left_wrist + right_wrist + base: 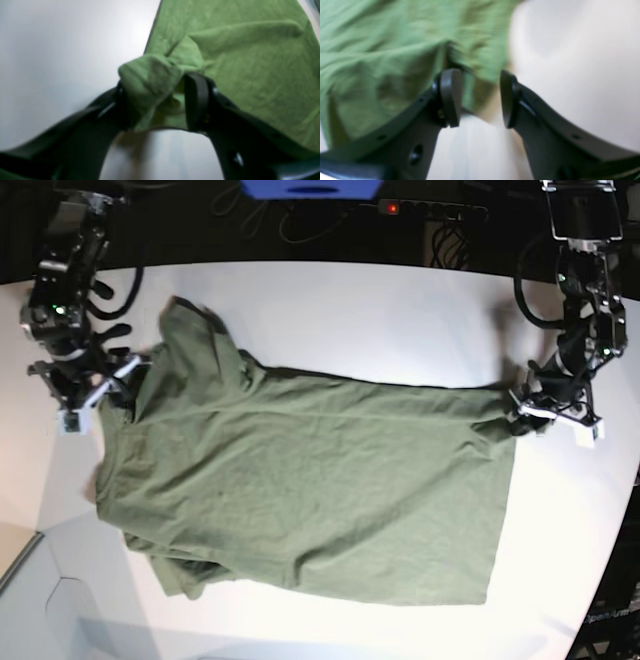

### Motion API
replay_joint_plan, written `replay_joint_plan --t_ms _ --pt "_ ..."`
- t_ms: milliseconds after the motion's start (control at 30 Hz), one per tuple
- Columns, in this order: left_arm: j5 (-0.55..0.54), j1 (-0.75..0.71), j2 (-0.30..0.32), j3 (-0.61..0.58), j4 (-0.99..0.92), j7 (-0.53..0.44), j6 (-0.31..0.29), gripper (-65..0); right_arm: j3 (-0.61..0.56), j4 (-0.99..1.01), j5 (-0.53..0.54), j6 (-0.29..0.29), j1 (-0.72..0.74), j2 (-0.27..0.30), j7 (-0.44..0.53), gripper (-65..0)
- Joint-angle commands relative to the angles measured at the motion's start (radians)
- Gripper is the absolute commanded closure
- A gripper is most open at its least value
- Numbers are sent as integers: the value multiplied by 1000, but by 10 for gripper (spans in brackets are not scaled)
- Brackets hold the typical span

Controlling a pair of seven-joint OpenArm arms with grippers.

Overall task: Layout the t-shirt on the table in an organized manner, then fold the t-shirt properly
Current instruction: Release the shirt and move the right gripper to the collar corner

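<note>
Cloth (the t-shirt [310, 500]) lies spread on the table [380, 310]; we see left gripper [155, 100] and right gripper [478, 97] both parted, fabric bunched between the left pair

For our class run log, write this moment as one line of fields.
phase: layout | t-shirt: spread on table, wrinkled | left tool: open, cloth bunched between jaws | right tool: open at shirt edge
</note>
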State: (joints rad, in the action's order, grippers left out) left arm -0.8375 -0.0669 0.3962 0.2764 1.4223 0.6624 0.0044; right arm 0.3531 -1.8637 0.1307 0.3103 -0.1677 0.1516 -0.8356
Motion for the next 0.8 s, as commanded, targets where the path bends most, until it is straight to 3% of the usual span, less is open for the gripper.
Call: replay_joint_plan --t_ms 0,133,233,367,533,700,767 --pt "-16 12 16 14 35 -16 -2 -306 31 -40 7 -4 3 12 28 -265" --pt "-16 -64 -4 85 125 -19 -4 -299 169 -116 8 -4 -33 -51 28 -265" --pt "-16 -87 -46 175 185 -8 -4 -302 194 -123 8 -4 -57 -88 28 -269" --pt "-16 -104 -72 269 242 -6 -4 -303 163 -119 8 14 -105 -140 28 -270" --pt "-16 -103 -69 295 239 -6 -4 -303 122 -119 8 152 -122 -217 20 -269" --pt "-16 -103 -70 321 239 -6 -4 -303 42 -76 8 154 -123 -234 23 -258" --pt "-15 -104 -75 343 239 -6 -4 -303 -4 -44 7 154 -123 -234 26 -205"
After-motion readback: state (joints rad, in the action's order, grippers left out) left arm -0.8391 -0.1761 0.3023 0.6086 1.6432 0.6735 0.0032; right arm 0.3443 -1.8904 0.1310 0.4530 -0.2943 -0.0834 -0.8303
